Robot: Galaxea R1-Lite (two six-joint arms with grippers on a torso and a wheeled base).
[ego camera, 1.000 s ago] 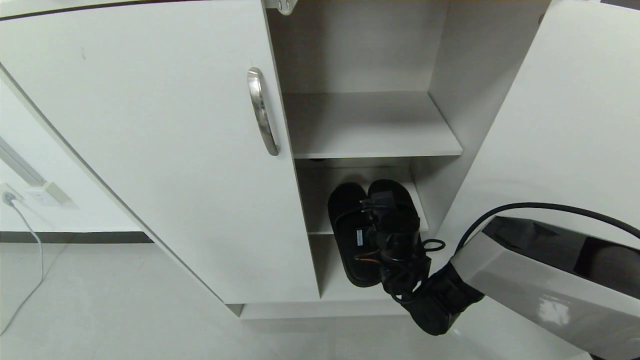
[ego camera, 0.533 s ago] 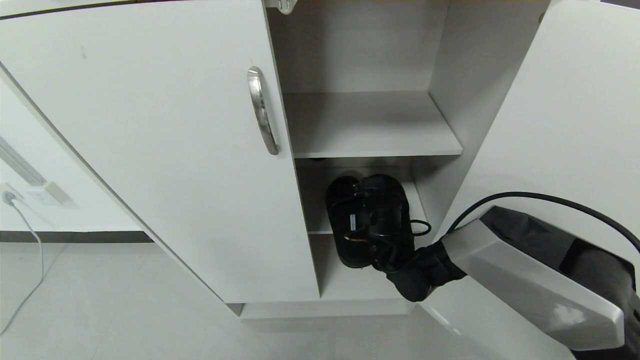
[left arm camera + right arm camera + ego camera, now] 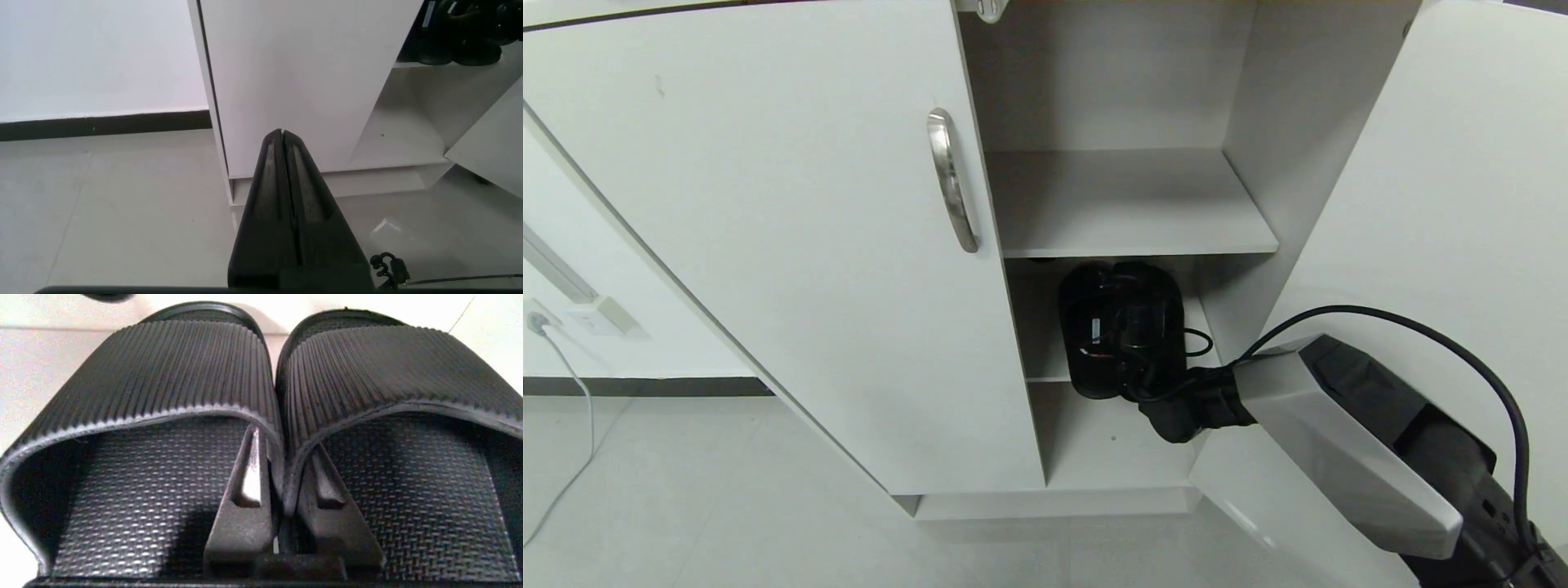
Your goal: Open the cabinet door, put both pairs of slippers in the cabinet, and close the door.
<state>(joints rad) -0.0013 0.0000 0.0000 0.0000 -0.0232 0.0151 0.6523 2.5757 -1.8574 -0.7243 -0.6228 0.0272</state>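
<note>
Black slippers (image 3: 163,392), pinched in the right hand (image 3: 286,447), seem partly tucked under the upper shelf (image 3: 1127,204).

looks like a plain indoor room, maybe a home hallway: a tall white cabinet (image 3: 768,245) with shelves (image 3: 1127,204) and a metal handle (image 3: 952,184), a glossy pale tiled floor (image 3: 686,506), a white wall (image 3: 645,359) with dark skirting (image 3: 645,386), and a socket (image 3: 535,324) with a cable (image 3: 584,425) trailing from it.

There are two black slippers (image 3: 163,384), one pair. There is one white cabinet (image 3: 1290,122) with two doors (image 3: 768,204) and one shiny handle (image 3: 952,180). One thin cord (image 3: 572,457) hangs by the wall.
</note>
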